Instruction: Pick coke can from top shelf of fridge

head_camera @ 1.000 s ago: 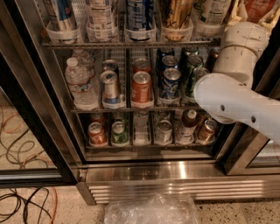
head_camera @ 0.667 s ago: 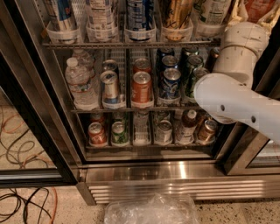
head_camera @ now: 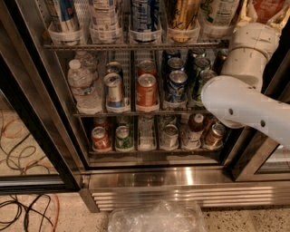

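The fridge stands open in front of me, with wire racks full of drinks. The top shelf is the uppermost rack in view, fronted by translucent plastic cups that hold tall cans and bottles. A red thing at the top right edge, mostly cut off, may be the coke can; I cannot read any script on it. My white arm rises from the lower right to a wrist in front of the shelf's right end. My gripper is at the top edge, closed around the red thing and mostly out of frame.
The middle rack holds a water bottle, a silver can, an orange-red can and dark cans. The lower rack holds small cans and bottles. The black door frame is at left, cables and crumpled plastic on the floor.
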Robot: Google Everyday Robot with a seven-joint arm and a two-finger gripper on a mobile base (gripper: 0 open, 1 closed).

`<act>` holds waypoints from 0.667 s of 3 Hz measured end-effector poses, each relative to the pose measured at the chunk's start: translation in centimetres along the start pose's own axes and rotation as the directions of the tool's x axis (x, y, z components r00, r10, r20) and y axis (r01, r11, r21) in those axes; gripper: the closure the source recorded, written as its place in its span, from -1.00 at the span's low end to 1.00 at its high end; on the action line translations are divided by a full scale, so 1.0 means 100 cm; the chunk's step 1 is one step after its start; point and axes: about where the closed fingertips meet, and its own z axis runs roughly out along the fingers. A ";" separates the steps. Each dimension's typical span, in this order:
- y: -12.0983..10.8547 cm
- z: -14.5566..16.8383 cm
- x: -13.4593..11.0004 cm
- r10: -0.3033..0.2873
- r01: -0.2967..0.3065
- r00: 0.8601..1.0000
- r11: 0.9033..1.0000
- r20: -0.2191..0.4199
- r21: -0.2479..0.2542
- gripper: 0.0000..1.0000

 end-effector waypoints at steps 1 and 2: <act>0.001 0.006 -0.012 0.004 -0.004 1.000 1.000 0.025 -0.003 1.00; 0.004 0.011 -0.032 0.018 -0.018 0.998 1.000 0.060 -0.008 1.00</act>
